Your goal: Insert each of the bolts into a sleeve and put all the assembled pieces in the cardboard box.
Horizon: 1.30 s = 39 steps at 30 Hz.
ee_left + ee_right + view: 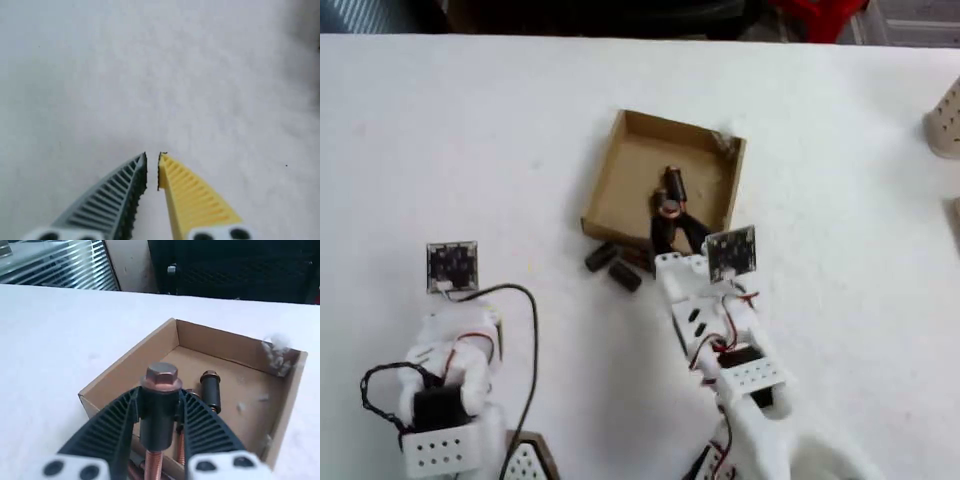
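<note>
Right gripper (160, 399) clamped on sleeved bolt (159, 427), long axis roughly upright, head up, above cardboard box's (230, 347) near wall. Box floor lies just farther. Left gripper (152, 162) closed, empty, well left over table (150, 75).

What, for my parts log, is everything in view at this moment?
table: one, white, under everything
cardboard box: one, brown, mid-table, open top
boxed assembled pieces: two, each a black sleeve with copper bolt, lying inside the box
held assembled piece: one, black sleeve with copper bolt, over the box's near side
loose sleeves: two, black, on the table just outside the box's near wall
perforated object: one, beige, table's right edge
left end effector: one, grey and yellow, over bare table, holding nothing
right end effector: one, black, shut on the held assembled piece
</note>
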### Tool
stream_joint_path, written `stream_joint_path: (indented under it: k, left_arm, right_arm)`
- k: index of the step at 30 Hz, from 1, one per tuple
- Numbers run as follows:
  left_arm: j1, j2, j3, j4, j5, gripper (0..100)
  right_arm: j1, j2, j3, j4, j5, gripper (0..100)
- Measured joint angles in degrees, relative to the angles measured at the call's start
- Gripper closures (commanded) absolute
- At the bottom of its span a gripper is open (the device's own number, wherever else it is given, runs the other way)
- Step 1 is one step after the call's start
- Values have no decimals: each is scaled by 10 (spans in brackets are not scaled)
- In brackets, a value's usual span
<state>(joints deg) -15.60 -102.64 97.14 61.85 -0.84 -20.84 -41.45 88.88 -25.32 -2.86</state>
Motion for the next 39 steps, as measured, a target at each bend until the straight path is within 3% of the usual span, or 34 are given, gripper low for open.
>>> stream_joint_path:
  k: [7,16,26,32,39]
  left_arm:
    - [-2,0,0,0,0,924]
    - [-2,0,0,0,0,924]
    - [-23,0,0,5,0,924]
    - [-23,0,0,5,0,924]
    - [-23,0,0,5,0,924]
  right_arm:
    - [24,-139,-92,257,0,981]
    - [28,-123,-254,461,0,981]
    - [103,129,-412,493,0,981]
    - [109,315,-552,501,0,981]
    - [114,497,-726,601,2,980]
